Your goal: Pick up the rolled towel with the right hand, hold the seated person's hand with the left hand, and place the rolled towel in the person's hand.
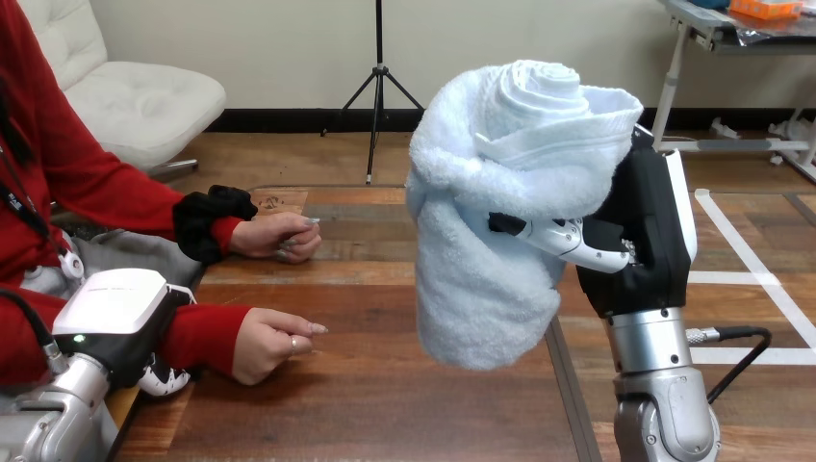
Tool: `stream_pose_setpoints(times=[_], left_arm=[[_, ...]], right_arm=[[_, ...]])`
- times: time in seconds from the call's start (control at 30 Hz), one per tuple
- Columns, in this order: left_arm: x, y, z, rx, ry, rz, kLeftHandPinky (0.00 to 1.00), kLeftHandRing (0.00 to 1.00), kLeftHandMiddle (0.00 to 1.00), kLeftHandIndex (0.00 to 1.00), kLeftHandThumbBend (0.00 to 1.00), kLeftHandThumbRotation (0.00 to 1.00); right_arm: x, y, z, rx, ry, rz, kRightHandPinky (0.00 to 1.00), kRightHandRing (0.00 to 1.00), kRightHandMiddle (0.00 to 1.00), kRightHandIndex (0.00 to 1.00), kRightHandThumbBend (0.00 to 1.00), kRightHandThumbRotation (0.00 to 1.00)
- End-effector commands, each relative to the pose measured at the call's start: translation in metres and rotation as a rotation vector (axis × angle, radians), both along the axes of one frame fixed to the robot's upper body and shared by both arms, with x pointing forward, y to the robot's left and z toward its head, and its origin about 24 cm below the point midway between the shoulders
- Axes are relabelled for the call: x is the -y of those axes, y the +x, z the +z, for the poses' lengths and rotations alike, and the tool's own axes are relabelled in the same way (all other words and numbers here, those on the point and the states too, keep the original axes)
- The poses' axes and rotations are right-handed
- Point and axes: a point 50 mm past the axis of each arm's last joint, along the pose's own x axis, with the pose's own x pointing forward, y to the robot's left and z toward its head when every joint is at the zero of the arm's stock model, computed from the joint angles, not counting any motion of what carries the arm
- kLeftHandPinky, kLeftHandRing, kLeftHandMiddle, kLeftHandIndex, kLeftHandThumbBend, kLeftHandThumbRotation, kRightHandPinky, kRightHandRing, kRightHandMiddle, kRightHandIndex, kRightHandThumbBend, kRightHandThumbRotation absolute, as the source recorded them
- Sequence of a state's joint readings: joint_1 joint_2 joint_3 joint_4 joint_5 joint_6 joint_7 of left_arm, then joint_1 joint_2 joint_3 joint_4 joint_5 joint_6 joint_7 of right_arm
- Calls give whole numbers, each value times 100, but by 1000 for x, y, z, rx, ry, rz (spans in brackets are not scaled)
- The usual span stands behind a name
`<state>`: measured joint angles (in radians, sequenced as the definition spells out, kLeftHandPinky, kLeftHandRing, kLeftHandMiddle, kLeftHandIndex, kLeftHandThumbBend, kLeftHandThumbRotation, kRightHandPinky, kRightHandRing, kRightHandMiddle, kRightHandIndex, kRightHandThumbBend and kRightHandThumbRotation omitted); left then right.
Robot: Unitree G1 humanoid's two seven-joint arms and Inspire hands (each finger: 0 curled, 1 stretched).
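Head view: right hand (643, 236) clamped round upright rolled towel (486, 289), held above table (385, 409)

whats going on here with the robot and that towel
The right robot hand holds a rolled white towel upright, raised above the wooden table, with its thumb across the roll. The left robot hand sits beside the red sleeve of the person's nearer hand; whether it grips anything is unclear. Both of the person's hands rest on the table, the farther hand loosely closed. The towel is not yet in either.
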<state>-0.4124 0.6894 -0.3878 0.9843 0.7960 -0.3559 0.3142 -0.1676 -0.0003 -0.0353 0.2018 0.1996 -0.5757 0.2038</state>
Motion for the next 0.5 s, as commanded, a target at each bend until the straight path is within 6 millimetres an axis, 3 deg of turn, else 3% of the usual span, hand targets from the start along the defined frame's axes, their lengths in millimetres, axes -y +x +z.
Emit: stream_pose_setpoints(times=[0.0,0.47], left_arm=[[6,2,-5,-21,-6,-11,46,48,53,57,98,1],[11,0,-6,9,-44,-31,40,42,46,50,96,0]], right_arm=[[-1,1,23,101,29,1,21,27,40,43,78,0],[-3,1,26,94,36,-3,21,26,40,42,78,0]])
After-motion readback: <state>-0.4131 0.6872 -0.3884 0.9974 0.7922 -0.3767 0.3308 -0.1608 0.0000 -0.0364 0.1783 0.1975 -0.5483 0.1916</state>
